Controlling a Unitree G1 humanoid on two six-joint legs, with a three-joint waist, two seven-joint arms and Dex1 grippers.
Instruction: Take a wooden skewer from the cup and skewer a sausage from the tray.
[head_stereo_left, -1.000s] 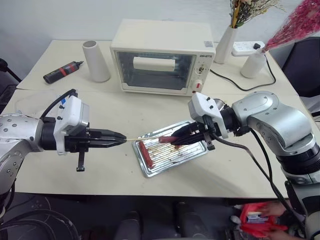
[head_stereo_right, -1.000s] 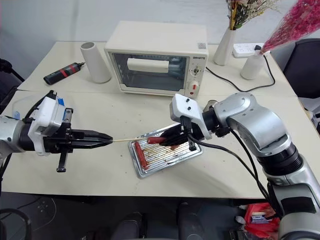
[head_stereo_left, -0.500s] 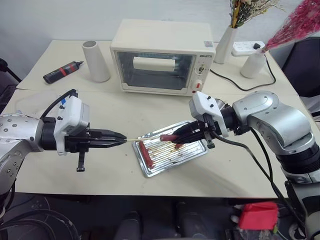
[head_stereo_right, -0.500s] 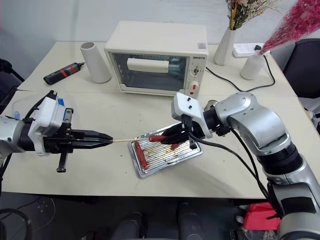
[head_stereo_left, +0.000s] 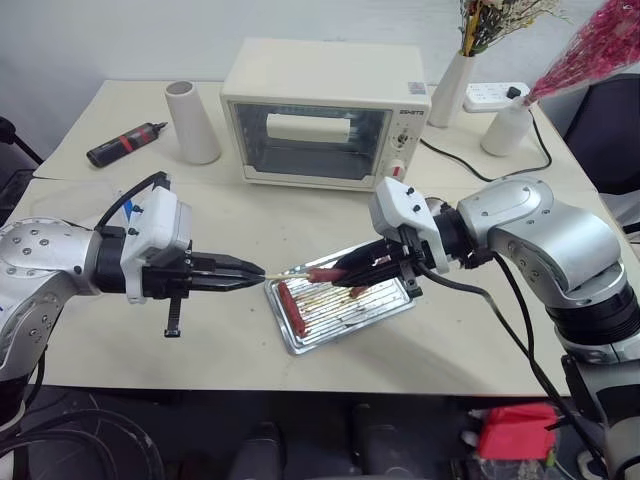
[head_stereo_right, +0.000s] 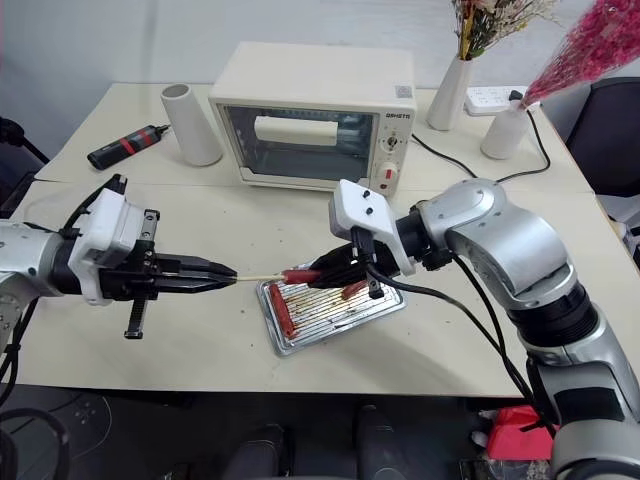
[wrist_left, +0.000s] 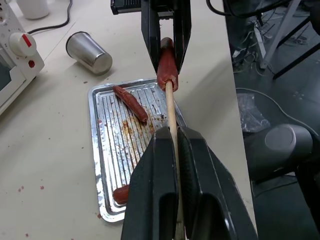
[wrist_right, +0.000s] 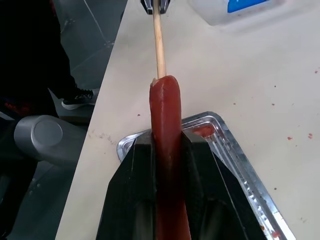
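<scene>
My left gripper (head_stereo_left: 256, 272) is shut on the wooden skewer (wrist_left: 170, 107), which points level toward my right gripper (head_stereo_left: 345, 270). The right gripper is shut on a reddish-brown sausage (wrist_right: 167, 125), held above the silver tray (head_stereo_left: 297, 345). The skewer's tip meets the end of that sausage (wrist_left: 167, 65); how deep it goes is hidden. Two more sausages (head_stereo_left: 289, 307) (wrist_left: 130, 103) lie in the tray. The steel cup (wrist_left: 90, 52) is on the table beyond the tray.
A cream toaster oven (head_stereo_left: 325, 110) stands behind the tray, with a white cylinder (head_stereo_left: 192, 122) and a black tool (head_stereo_left: 125, 143) to its left. White vases (head_stereo_left: 450, 85) and a power strip (head_stereo_left: 490, 95) are at the back right. A clear plastic box (wrist_right: 235, 10) lies near my left arm.
The two grippers have drawn a little closer together. The skewer already met the held sausage's end, and now less of the skewer shows between the left gripper and the sausage.
</scene>
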